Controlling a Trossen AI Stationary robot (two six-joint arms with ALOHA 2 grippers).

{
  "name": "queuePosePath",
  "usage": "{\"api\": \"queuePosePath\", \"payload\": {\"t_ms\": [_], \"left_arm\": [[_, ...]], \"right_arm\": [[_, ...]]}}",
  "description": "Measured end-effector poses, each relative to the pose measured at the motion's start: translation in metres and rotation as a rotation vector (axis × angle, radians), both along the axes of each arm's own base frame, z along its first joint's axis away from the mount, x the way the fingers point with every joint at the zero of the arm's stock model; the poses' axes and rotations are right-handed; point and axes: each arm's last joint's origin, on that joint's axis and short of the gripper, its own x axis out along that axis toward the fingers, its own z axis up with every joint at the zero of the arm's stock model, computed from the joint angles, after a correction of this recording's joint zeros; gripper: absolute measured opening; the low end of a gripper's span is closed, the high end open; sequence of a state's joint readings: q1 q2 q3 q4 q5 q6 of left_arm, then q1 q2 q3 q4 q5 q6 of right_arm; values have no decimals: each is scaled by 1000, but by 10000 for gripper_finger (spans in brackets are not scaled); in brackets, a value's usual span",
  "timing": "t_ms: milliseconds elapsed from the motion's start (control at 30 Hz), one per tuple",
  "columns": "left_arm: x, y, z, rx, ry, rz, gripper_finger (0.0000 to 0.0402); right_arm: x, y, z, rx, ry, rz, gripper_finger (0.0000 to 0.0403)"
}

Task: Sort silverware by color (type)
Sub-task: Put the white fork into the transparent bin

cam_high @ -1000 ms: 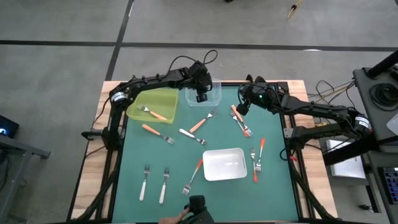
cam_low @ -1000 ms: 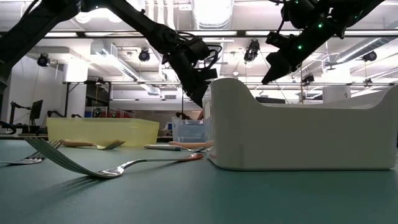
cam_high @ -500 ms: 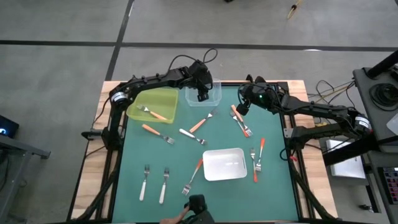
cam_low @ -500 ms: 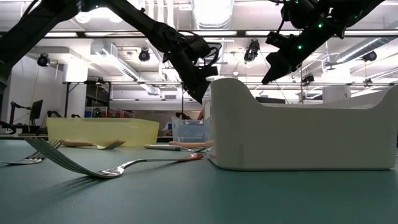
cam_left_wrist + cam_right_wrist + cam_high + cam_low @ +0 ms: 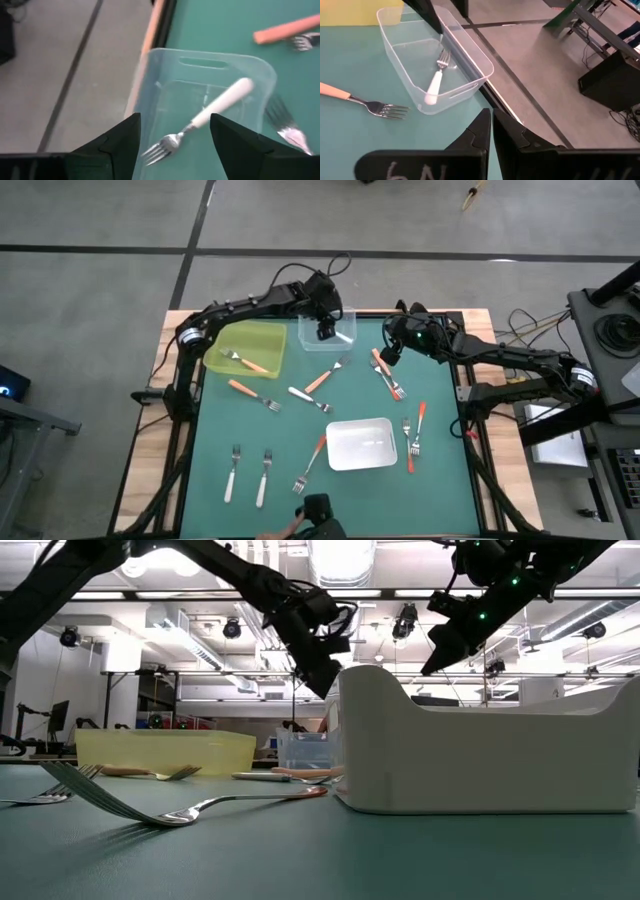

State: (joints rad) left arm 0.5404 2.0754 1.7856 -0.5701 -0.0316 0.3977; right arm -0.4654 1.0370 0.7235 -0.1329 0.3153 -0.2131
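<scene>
With its jaws spread and empty, the left gripper is hovering over the clear bin, where a white-handled fork is lying released, so it next needs another white fork, while the right gripper, jaws clenched, is waiting beside that bin.

L gripper is lifting a bit above the clear tray at the table's far edge — in the low view it's sitting higher than a sec ago. Its fingers are spreading wide now, w/ nothing between them. The white-handled fork is now lying inside the tray — visible there from overhead, where no fork was showing before.
</scene>
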Motion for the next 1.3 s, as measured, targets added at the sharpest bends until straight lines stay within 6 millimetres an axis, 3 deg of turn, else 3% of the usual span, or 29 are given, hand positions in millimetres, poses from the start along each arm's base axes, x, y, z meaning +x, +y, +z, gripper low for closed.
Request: {"api": "queuePosePath", "payload": {"t_ms": [200,567,933,1167,1300], "left_arm": [[-3,-8,-4,-90,37,-194,220],[-5,-8,-7,18,121,-379,220],[4,3,1,129,25,-385,200],[16,17,-22,71,113,-309,166],[18,32,-24,-4,175,-274,153]], "right_arm": [[0,0,0,1,0,-1,11],[-1,0,-1,5,10,0,11],[-1,0,-1,4,9,0,11],[-1,0,-1,1,14,4,11],[-1,0,-1,0,15,4,11]]}}
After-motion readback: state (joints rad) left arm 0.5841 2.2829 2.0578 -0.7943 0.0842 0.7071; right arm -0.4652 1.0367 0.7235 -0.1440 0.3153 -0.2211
